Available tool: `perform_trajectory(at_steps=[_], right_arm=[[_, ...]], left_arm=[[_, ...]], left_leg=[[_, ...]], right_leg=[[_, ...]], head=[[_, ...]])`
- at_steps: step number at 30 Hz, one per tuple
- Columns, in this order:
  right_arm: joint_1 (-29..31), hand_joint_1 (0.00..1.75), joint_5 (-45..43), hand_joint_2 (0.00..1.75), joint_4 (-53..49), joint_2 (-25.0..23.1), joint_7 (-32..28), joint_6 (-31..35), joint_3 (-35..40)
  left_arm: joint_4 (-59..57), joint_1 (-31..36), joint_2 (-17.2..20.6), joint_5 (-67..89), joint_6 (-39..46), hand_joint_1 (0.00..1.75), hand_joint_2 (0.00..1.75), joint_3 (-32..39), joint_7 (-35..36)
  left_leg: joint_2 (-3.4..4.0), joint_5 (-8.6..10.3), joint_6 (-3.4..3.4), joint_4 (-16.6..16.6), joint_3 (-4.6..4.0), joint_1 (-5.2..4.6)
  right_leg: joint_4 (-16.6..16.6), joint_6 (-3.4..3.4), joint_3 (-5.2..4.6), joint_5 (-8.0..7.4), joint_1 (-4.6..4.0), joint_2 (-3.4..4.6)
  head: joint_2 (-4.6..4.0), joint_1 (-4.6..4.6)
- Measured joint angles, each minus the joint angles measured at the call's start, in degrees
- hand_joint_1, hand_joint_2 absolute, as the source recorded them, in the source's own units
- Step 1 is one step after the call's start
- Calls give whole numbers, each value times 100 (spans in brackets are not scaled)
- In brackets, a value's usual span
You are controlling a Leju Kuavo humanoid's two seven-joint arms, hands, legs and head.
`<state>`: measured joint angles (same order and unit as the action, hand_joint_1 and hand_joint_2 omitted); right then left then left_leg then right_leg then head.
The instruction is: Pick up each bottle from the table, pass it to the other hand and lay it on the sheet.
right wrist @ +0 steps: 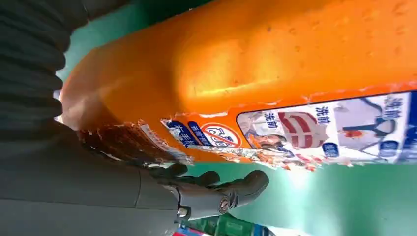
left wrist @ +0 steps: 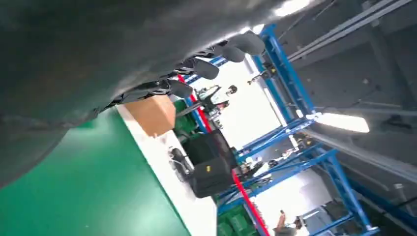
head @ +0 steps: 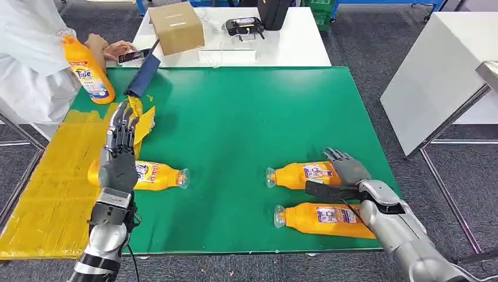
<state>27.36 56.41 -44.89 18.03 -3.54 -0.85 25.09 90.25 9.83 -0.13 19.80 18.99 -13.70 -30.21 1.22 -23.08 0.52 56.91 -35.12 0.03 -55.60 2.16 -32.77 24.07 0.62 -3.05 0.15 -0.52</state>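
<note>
Bottles: two (head: pixel 302 175) (head: pixel 323 220) lie near the right hand (head: pixel 347 168), open, reaching for the farther one. Another (head: pixel 155 175) lies at the yellow sheet's (head: pixel 47 194) edge under the open left hand (head: pixel 119 154), probably just released.

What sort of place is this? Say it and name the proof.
Likely a robot lab or industrial test workshop: blue metal racking under a bare high ceiling, grey carpet floor, and a work table with a green mat with orange bottles staged for handling.
</note>
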Motion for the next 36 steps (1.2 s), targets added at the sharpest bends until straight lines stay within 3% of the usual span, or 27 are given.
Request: perform_trajectory(at_steps=[9, 13, 21, 31, 36], right_arm=[[-211, 175, 488, 175, 78, -376, 426, 1662, -94], [-871, 175, 342, 175, -1123, -644, 237, 2416, -460], [-2178, 175, -867, 175, -4263, -1436, -927, 3814, -879], [-2585, 175, -1479, 175, -5287, -1764, -1224, 3838, -824], [-2575, 175, -1886, 175, -5283, -1867, -1344, 3363, -616]], left_arm=[[645, -407, 0, -365, -324, 0, 175, -153, 20], [756, -618, -2, -328, -609, 0, 175, -201, 227], [370, -706, -48, 125, -760, 0, 175, -511, 527], [15, -706, -68, 193, -822, 0, 175, -831, 621], [-116, -663, -107, 210, -861, 0, 175, -936, 671]], left_leg=[[0, 5, 7, 1, -3, -2], [-5, 5, 6, 0, -35, -1], [-8, -5, -7, -2, -59, 5], [-9, -6, -6, -1, -58, -1], [-8, -5, -7, -1, -58, 2]], right_leg=[[-2, 8, 15, -7, -1, 0], [-6, 8, -15, -6, -4, -1], [-7, -5, -41, 9, -8, -6], [-5, -3, -42, 7, -2, -5], [-6, -4, -42, 7, -5, -5]], head=[[0, 2], [0, 4], [0, 0], [0, 0], [0, 2]])
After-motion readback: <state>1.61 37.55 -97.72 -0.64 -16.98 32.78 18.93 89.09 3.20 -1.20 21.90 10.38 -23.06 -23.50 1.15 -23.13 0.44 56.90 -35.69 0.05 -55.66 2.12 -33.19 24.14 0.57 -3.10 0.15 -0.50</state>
